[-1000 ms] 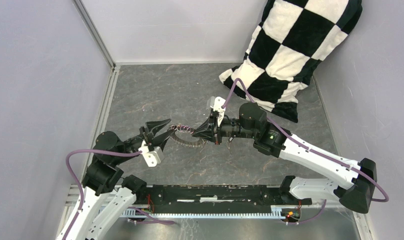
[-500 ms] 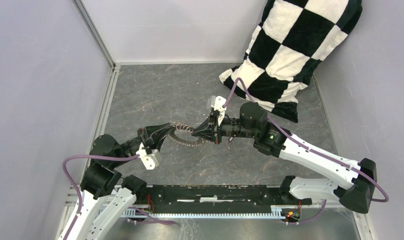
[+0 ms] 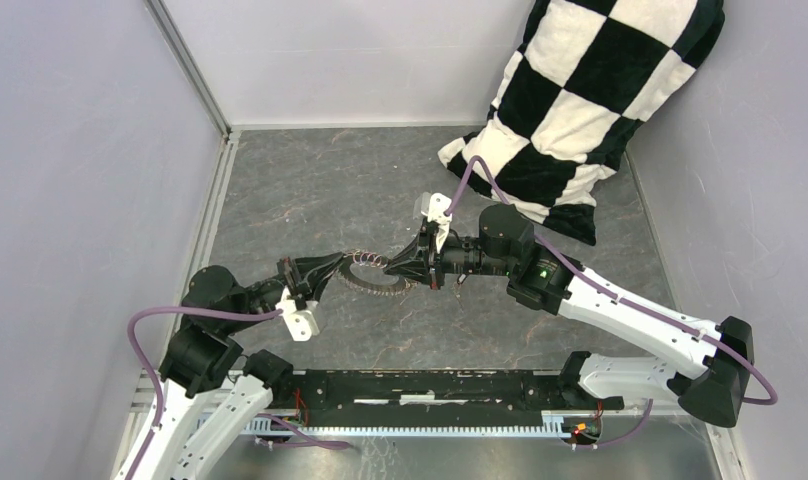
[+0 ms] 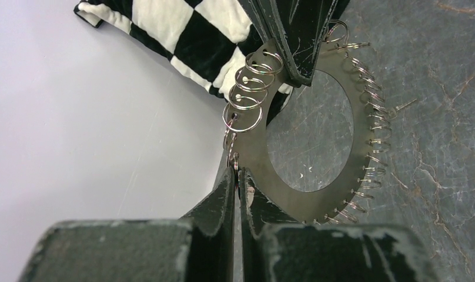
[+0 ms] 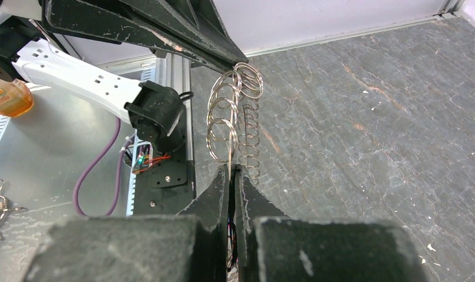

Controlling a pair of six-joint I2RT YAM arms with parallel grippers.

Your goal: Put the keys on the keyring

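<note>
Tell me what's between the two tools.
Only the keyring, gripped by the left tool and the right tool at opposite edges; the top view shows it.

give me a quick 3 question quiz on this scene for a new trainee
1. True or false: nothing is touching the keyring.
2. Look at the left gripper and the right gripper. Which of them grips the keyring? A) left only B) right only C) both
3. Fill in: the cushion in the far right corner has a black and white ____ pattern.

Key
1. False: fingers are clamped on its rim at two opposite edges.
2. C
3. checked
</note>
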